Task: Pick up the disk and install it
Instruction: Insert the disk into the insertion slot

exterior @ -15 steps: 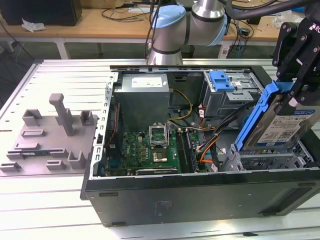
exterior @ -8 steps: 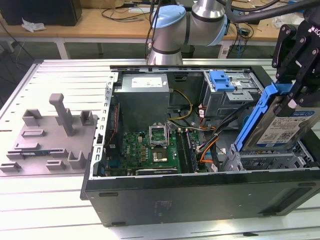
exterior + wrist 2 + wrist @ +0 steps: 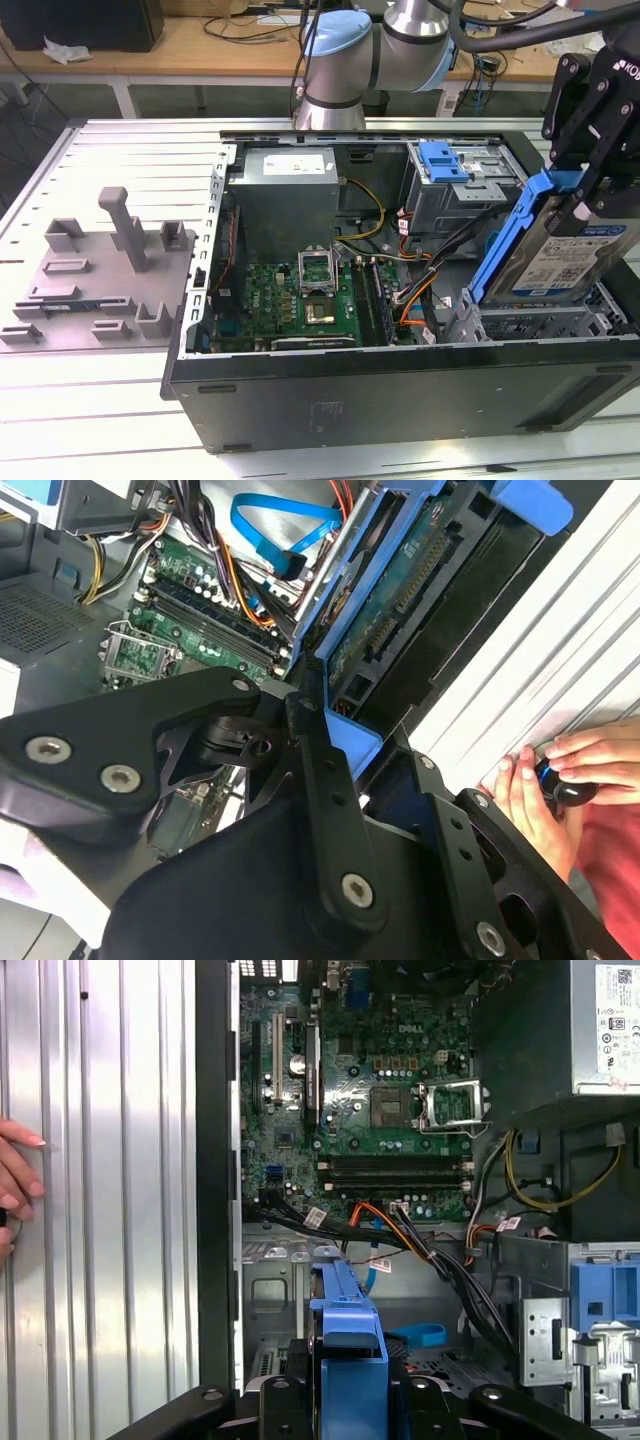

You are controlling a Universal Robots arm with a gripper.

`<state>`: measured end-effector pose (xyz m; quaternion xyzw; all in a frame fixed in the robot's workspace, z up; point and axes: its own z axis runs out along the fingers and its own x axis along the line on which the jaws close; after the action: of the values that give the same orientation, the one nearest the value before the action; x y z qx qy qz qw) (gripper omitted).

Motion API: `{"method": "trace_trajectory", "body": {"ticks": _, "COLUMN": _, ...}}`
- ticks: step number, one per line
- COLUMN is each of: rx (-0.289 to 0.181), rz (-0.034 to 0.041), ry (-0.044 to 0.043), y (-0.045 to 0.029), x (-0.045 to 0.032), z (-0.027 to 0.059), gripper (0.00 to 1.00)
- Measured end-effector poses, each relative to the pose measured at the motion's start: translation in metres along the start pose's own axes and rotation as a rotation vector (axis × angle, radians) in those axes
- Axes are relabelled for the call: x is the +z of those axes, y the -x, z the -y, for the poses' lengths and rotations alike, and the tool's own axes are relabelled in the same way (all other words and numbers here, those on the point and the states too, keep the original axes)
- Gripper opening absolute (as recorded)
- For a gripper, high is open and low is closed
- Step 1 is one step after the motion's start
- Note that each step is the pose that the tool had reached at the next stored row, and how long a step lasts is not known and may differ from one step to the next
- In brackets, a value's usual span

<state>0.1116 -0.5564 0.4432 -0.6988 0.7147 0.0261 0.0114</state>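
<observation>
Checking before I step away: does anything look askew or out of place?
The disk, held by the gripper, leans steeply above the open case, not seated. A person's hand rests on the table beside the case.

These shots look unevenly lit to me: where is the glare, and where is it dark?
First wrist view: bright streaks glare off the ribbed table; second wrist view: the table is washed out white beside the hand; exterior view: the table glares white, the case is dark, the disk clearly lit.
</observation>
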Motion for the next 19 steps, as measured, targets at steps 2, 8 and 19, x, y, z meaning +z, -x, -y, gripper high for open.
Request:
{"method": "trace_trajectory", "body": {"ticks": 2, "rx": 0.001, "rz": 0.0001, "ry": 0.0000, "y": -0.0001, "x": 0.0016, "z": 0.0000, "gripper": 0.36}}
{"method": "trace_trajectory", "body": {"ticks": 8, "rx": 0.002, "rz": 0.0001, "ry": -0.0001, "y": -0.0002, "x": 0.0045, "z": 0.0001, "gripper": 0.36}}
{"method": "trace_trajectory", "body": {"ticks": 19, "rx": 0.003, "rz": 0.0002, "ry": -0.0001, "y": -0.0005, "x": 0.0103, "z": 0.0003, "gripper": 0.36}}
